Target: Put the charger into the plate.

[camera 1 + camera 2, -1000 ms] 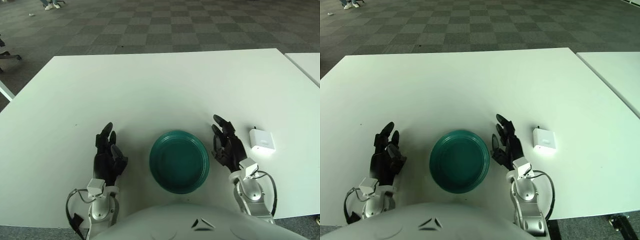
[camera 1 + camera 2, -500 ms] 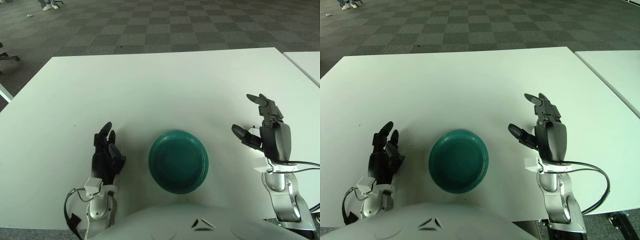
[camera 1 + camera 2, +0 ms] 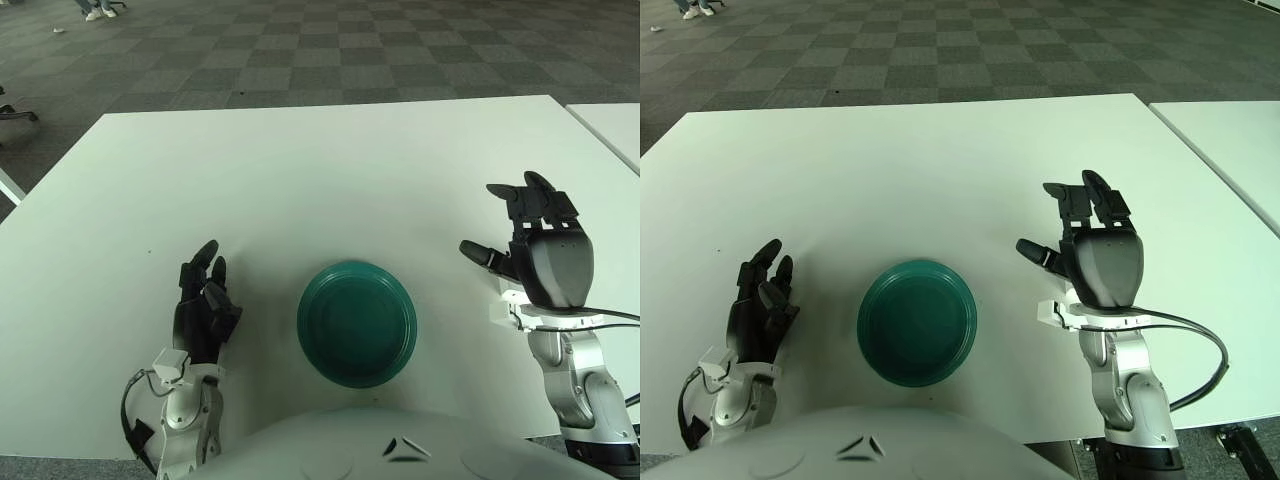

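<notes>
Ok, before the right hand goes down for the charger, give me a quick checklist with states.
1. Right hand open, holding nothing: ok.
2. Charger visible under that hand: cannot tell, the hand covers the spot in both views.
3. Plate empty, ready to receive: ok.
4. Left hand left of the plate, out of the path: ok.
5. Table between right hand and plate free of obstacles: ok.

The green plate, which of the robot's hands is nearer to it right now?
Left, slightly. The left hand shows low beside the green plate, on its left; the right hand is raised on its right, farther back.
</notes>
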